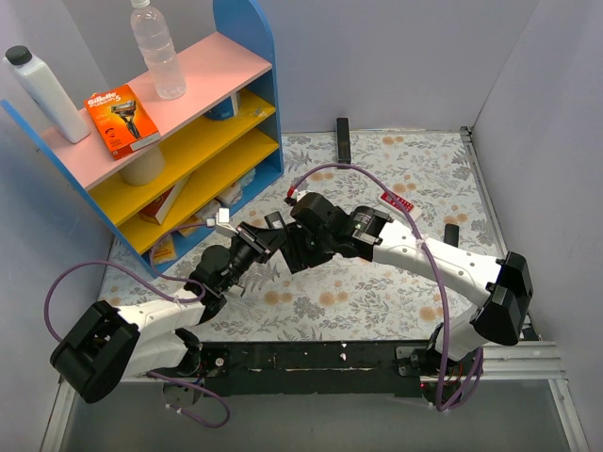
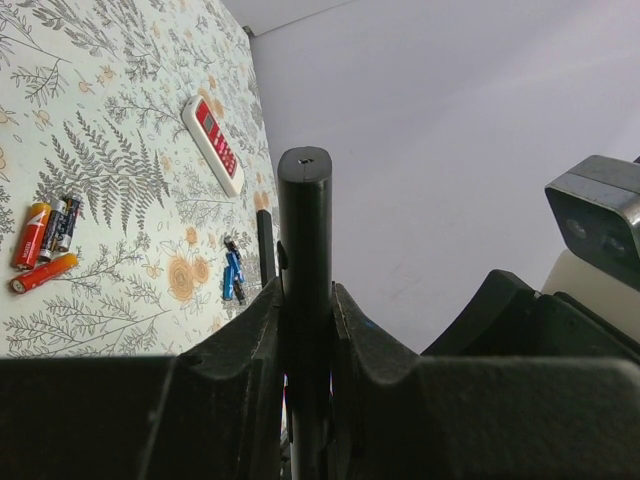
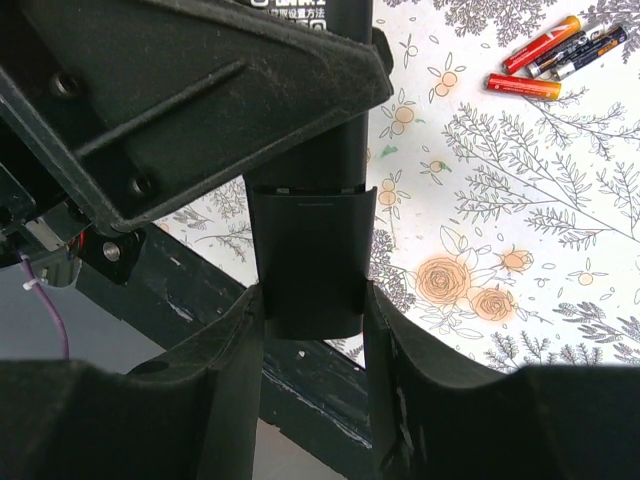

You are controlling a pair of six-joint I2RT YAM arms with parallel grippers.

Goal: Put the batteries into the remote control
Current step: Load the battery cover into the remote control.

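Gripping slim black rectangular remote control (image 2: 304, 200) in left gripper (image 2: 305, 305) | right gripper (image 3: 312, 300) pinches its plain black battery cover (image 3: 310, 250) | slim blue cylindrical batteries (image 2: 232, 275) lie lower-centre, unloaded.

the slim black remote control (image 2: 304, 200) stood raised off the counter (image 2: 110, 250), edge-on in the left gripper (image 2: 306, 310), its plain back pinched by the right gripper (image 3: 312, 310). the blue batteries (image 2: 232, 275) lay close together on the counter.
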